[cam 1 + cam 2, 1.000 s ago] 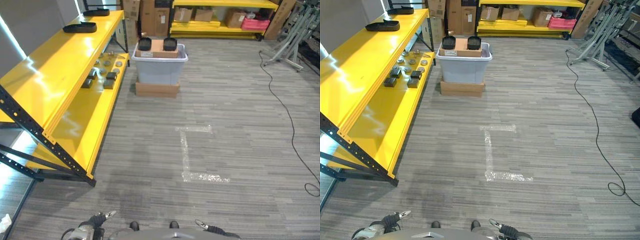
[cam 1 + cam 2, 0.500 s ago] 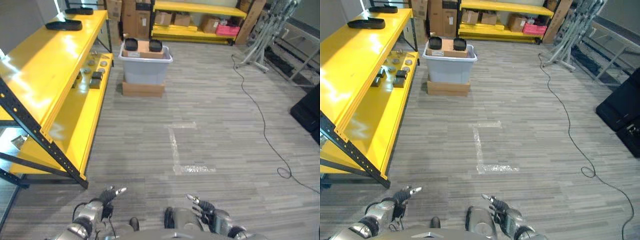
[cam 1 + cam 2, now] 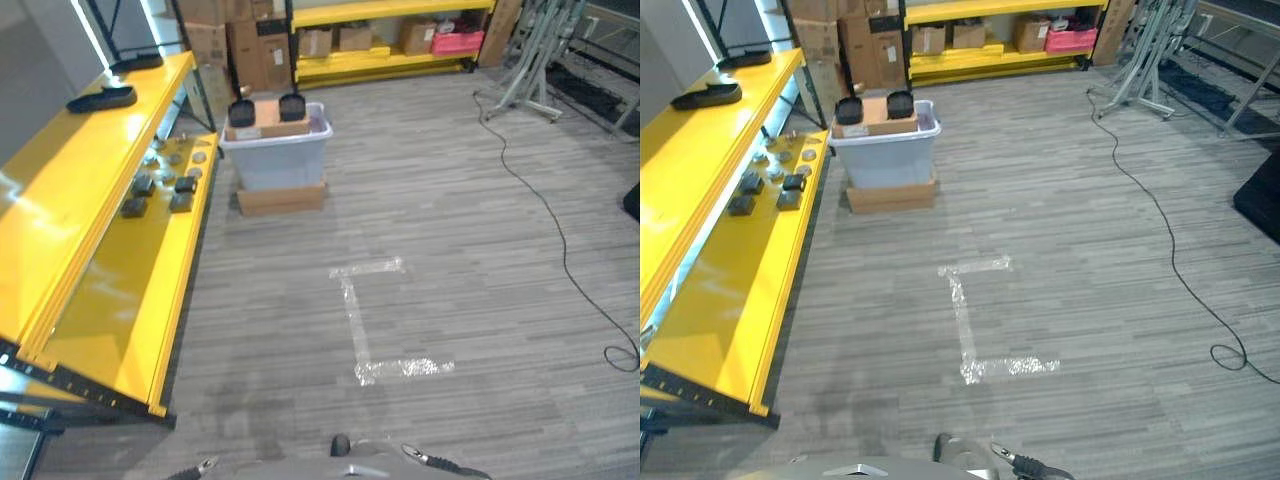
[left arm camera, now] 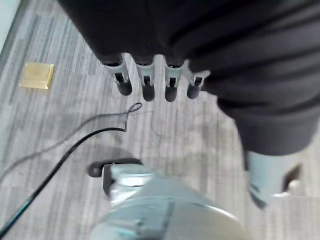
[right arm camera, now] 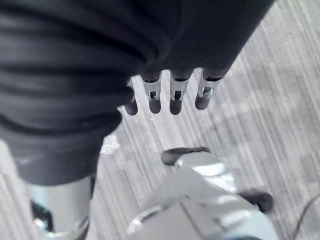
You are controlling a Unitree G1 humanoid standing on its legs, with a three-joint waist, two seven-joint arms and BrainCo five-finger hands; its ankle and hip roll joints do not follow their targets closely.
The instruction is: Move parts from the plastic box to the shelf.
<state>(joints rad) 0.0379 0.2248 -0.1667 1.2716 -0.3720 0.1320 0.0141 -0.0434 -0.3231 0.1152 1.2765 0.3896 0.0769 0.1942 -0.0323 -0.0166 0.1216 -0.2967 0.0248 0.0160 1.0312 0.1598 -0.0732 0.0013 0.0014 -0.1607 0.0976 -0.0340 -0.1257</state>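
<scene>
1. Shelf (image 3: 90, 260): yellow, at left; small dark parts (image 3: 178, 193) lie on its lower level.
2. Box (image 3: 275, 160): grey, on cardboard, just beside the shelf end, holding two black parts (image 3: 242, 112).
3. Tape (image 3: 370, 320): on open floor between.
4. Left hand (image 4: 150, 80), right hand (image 5: 170, 95): fingers straight, holding nothing.

A glossy yellow metal shelf (image 3: 95, 215) gleams beside a translucent grey plastic box (image 3: 277, 160) on matt brown cardboard (image 3: 282, 198), over grey striped carpet (image 3: 450, 230).

Each hand wears a dark ribbed cover over its back and wrist. On the left hand (image 4: 155, 82) and the right hand (image 5: 170, 95), a row of silver fingers ends in dark, rounded tips.
</scene>
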